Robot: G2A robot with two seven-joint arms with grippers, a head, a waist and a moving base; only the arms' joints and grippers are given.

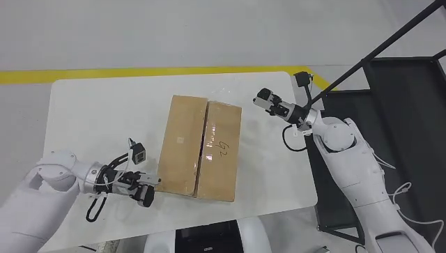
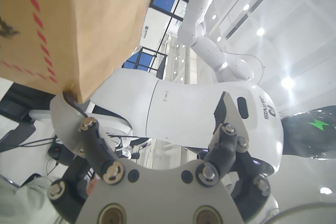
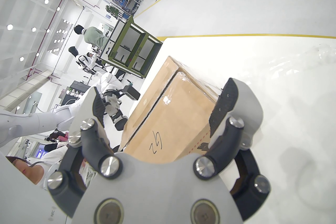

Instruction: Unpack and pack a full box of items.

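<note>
- A white bench (image 1: pixel 104 113) stands on a pale floor, with a yellow line (image 1: pixel 139 74) running across the floor just beyond its far edge.
- A black metal rack (image 1: pixel 404 106) stands against the bench's right side.
- The box (image 1: pixel 202 145), brown cardboard, sits near the middle of the bench with both top flaps folded shut. The seam between them runs from far to near, and there is a handwritten mark on the right flap.
- The left end effector (image 1: pixel 146 189) is low at the box's near left corner. Its jaws are spread wide with nothing between them, and one fingertip (image 2: pixel 63 114) lies right against that bottom corner.
- The right end effector (image 1: pixel 262 100) hangs above the bench just off the box's far right corner, apart from the box. Its jaws are wide apart and it has hold of nothing.
</note>
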